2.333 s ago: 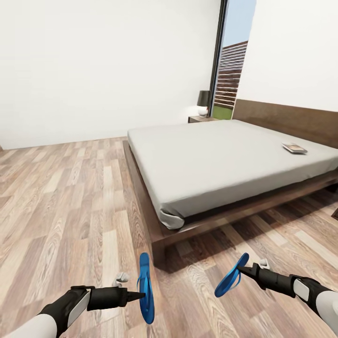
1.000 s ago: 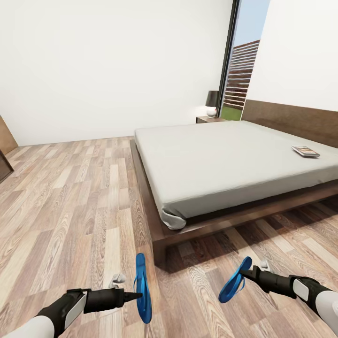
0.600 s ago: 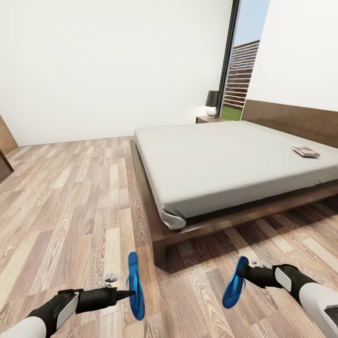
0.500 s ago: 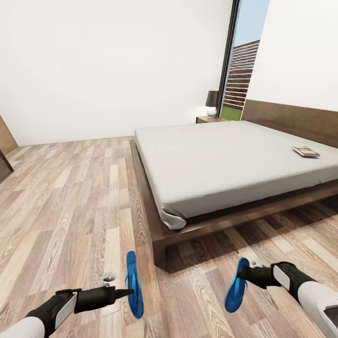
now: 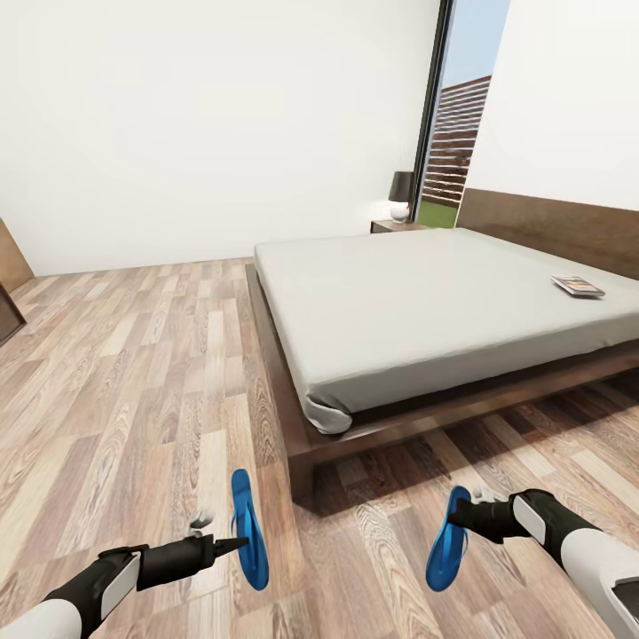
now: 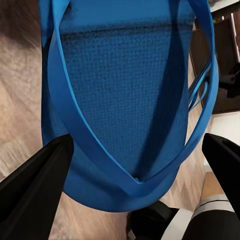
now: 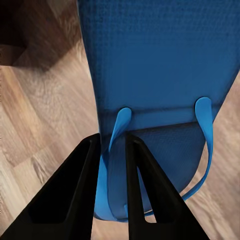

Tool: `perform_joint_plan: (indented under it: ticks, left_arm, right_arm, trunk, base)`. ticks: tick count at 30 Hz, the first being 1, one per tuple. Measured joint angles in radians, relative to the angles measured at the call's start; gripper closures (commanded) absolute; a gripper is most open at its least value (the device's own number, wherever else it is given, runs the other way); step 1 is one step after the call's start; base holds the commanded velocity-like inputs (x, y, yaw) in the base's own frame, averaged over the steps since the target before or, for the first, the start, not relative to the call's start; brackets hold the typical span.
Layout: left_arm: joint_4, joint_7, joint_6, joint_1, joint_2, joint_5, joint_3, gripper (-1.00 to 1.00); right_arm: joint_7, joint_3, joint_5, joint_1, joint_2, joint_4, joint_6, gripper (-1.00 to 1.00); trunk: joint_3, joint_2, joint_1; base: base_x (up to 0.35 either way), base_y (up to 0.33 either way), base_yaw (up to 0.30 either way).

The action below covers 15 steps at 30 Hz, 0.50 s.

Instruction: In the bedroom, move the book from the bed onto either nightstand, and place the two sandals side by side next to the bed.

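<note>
The left gripper (image 5: 240,543) is holding one blue sandal (image 5: 248,531) on edge just ahead of its tips, low over the wood floor (image 5: 133,390). In the left wrist view its fingers (image 6: 35,192) are standing wide of the sole, so I cannot tell whether they are truly pinching it or only cradling it. The right gripper (image 5: 454,516) is closed on the strap of the other sandal (image 5: 446,538) — the right wrist view is showing both fingers (image 7: 80,190) nipped together around the thong, holding the sole on edge.

Both sandals are being carried edgewise, probably so each can be laid flat with a simple wrist turn. They are held well apart, with the bed's (image 5: 426,311) corner post beyond and between the two grippers, so they will likely need bringing together before release.

The book (image 5: 578,286) is lying on the mattress far beyond the right gripper, and a nightstand (image 5: 390,225) is standing at the bed's far side — that part of the job is looking untouched
</note>
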Motion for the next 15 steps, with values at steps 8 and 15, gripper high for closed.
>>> perform_joint_plan:
  ticks: [8, 15]
  left_arm:
    - [0.008, 0.0, 0.001, 0.0, 0.003, 0.001, 0.002, 1.0]
    - [0.009, 0.001, 0.003, 0.0, 0.003, 0.001, 0.002, 1.0]
  right_arm:
    - [0.004, -0.012, 0.0, 0.0, -0.001, 0.008, -0.006, 1.0]
    - [0.0, -0.012, 0.001, 0.0, -0.001, 0.015, -0.008, 1.0]
  trunk:
    - [0.0, 0.0, 0.0]
    - [-0.001, 0.0, 0.0]
  base:
    - [0.0, 0.0, 0.0]
    - [0.061, 0.0, 0.123]
